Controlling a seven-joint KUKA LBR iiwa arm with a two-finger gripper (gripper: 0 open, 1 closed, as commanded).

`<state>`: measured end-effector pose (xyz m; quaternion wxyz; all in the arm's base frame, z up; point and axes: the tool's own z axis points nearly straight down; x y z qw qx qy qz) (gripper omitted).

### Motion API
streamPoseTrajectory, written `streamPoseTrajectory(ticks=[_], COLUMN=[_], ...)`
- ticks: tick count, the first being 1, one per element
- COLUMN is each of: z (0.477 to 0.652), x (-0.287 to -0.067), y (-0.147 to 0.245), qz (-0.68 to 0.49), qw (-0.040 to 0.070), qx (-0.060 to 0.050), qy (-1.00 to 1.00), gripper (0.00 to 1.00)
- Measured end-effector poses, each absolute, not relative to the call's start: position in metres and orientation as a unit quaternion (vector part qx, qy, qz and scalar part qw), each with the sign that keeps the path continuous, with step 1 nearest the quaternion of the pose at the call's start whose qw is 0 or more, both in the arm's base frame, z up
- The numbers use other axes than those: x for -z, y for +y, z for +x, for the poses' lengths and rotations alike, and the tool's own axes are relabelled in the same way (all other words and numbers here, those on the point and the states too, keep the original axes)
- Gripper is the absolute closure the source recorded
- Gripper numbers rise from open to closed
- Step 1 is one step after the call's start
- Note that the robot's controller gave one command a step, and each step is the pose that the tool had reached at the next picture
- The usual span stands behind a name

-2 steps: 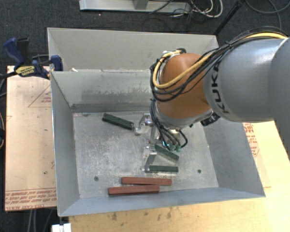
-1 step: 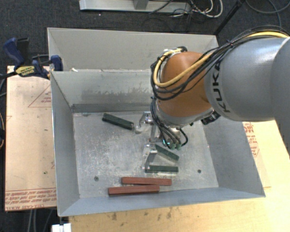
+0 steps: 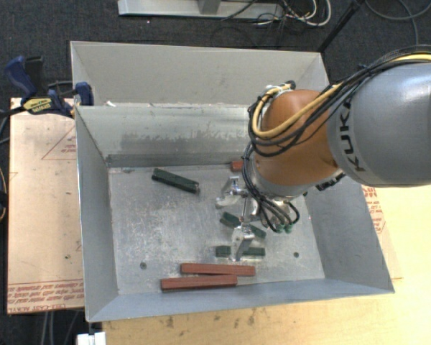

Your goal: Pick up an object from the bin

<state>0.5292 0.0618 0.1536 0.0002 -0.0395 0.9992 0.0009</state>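
My gripper point(image 3: 237, 217) hangs low over the bin floor, right of the middle, below the orange wrist cover. Its two metal fingers stand apart, one fingertip point(image 3: 232, 191) towards the back and the other point(image 3: 241, 241) towards the front. A dark green bar point(image 3: 232, 221) lies on the floor in the gap between them. Another dark green bar lies close by, its two ends showing on either side of the front fingertip, and the green piece point(image 3: 287, 228) to the right under the cables is the other end of the bar in the gap.
A long dark green bar point(image 3: 176, 180) lies left of the gripper near the back wall. Two red-brown bars point(image 3: 217, 269) point(image 3: 199, 283) lie along the front wall. A small red-brown piece point(image 3: 236, 165) sits at the back wall by the arm.
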Motion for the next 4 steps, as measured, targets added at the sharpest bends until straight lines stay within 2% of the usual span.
streamPoseTrajectory(ticks=[1,2,3,4], z=[0.509,0.533,0.533,0.532], x=[-0.12,-0.082,-0.082,-0.211], y=[0.036,0.023,0.023,0.021], qz=[-0.141,-0.074,-0.074,-0.068], qw=[0.001,-0.005,-0.005,0.002], qx=[0.0,-0.002,-0.002,0.0], qy=[0.99,0.997,0.997,0.998], gripper=[0.0,1.0,1.0,1.0])
